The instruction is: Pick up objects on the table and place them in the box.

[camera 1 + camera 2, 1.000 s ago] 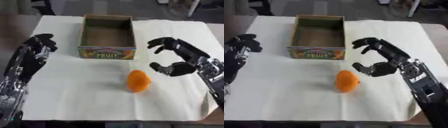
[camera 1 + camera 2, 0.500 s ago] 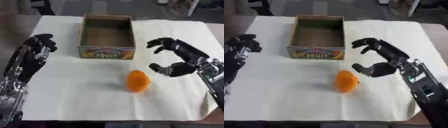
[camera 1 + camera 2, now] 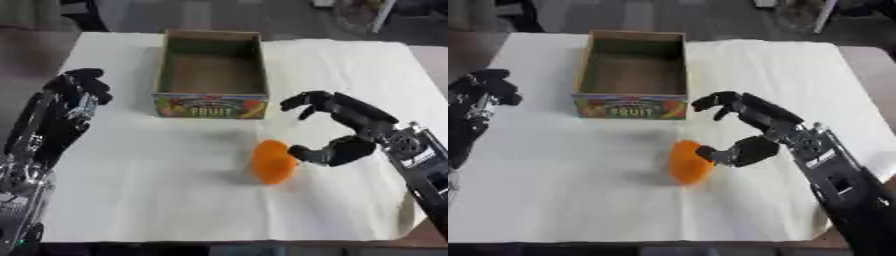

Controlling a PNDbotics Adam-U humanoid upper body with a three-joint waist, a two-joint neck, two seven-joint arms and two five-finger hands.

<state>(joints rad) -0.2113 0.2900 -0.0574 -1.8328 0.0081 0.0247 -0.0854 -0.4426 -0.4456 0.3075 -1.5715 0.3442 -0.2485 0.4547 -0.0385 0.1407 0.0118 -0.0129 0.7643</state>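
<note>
Orange object [image 3: 272, 162] lay on the tabletop [image 3: 157, 190] just in front of the box [image 3: 211, 75]. Right hand [image 3: 348, 131] was spread wide beside it, thumb not touching, nothing grasped. Left hand [image 3: 74, 95] idled left of the box, fingers curled

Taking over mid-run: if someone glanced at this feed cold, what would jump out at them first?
Probably the bright orange rounded fruit lying alone on the white tablecloth, near the middle. The black right hand is right beside it, thumb at its right side and fingers arched above, not yet closed round it. Behind them stands the open cardboard box with the colourful "FRUIT" label, nothing visible inside, while the left hand waits at the left edge.
</note>
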